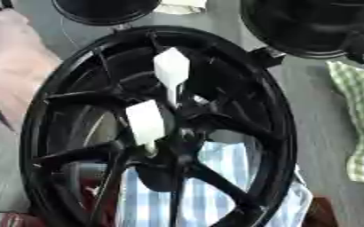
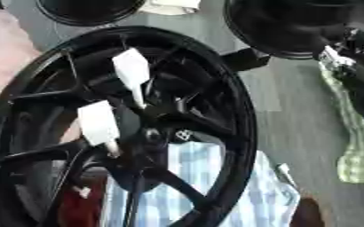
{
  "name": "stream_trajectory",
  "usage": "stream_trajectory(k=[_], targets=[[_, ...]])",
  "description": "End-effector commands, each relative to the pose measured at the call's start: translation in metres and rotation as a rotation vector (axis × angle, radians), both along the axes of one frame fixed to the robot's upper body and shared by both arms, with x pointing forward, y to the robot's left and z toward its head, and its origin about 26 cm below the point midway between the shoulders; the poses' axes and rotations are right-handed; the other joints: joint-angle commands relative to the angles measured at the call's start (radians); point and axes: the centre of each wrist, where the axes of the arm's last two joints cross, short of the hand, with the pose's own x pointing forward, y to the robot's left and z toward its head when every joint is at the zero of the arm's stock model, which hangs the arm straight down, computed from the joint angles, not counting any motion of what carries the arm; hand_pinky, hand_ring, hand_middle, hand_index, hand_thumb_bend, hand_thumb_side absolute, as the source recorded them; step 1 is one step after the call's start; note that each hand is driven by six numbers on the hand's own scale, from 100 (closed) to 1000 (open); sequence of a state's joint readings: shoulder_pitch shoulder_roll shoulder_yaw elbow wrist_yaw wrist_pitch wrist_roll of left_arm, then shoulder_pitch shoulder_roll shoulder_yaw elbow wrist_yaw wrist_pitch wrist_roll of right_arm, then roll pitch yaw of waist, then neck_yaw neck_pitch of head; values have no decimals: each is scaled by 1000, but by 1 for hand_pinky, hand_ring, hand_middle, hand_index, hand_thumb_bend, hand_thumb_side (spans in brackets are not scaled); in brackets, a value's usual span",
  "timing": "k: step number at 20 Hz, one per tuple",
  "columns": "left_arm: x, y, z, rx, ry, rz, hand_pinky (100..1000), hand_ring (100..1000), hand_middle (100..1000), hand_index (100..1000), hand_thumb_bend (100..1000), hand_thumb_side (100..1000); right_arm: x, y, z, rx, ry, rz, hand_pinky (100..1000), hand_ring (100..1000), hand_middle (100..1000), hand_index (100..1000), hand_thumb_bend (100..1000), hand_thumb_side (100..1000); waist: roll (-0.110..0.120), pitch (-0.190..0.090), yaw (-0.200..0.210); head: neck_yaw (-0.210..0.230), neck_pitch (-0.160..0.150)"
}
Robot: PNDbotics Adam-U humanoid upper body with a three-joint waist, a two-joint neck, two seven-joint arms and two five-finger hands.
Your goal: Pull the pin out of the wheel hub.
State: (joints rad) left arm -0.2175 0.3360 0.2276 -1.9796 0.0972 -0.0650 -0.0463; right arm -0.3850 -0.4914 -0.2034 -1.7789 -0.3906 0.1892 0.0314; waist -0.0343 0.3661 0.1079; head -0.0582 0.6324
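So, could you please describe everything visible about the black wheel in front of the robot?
The black wheel is a glossy, metal-looking rim with thin spokes meeting at a central hub. It stands tilted, filling most of the view. Two white pins with broad flat heads stick out of the hub area. A blue-and-white checked cloth shows through its lower spokes. No hand touches it.

Soft daylight, overall blur, blocky

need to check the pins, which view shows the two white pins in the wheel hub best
The left eye view: both white pins sit near its centre against the black wheel. The right eye view shows both too, shifted left, the upper one nearer the rim.
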Motion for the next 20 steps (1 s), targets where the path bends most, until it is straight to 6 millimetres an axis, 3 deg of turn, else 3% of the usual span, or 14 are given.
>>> stream_trajectory(k=[1,13,20], targets=[[-3,2,12,37,-33,4,701,666,615,755,100,772,-4,-3,12,-15,-33,-4,882,743,727,708,366,222,-1,-22,-4,9,16],[1,3,34,139,-93,-15,701,670,618,756,100,733,-3,2,13,-28,-37,20,881,743,728,708,366,218,-1,-41,-14,43,46],[3,3,73,393,-169,-26,706,677,623,758,100,673,-3,1,9,-34,-19,21,881,744,729,708,367,216,10,-70,-23,67,64]])
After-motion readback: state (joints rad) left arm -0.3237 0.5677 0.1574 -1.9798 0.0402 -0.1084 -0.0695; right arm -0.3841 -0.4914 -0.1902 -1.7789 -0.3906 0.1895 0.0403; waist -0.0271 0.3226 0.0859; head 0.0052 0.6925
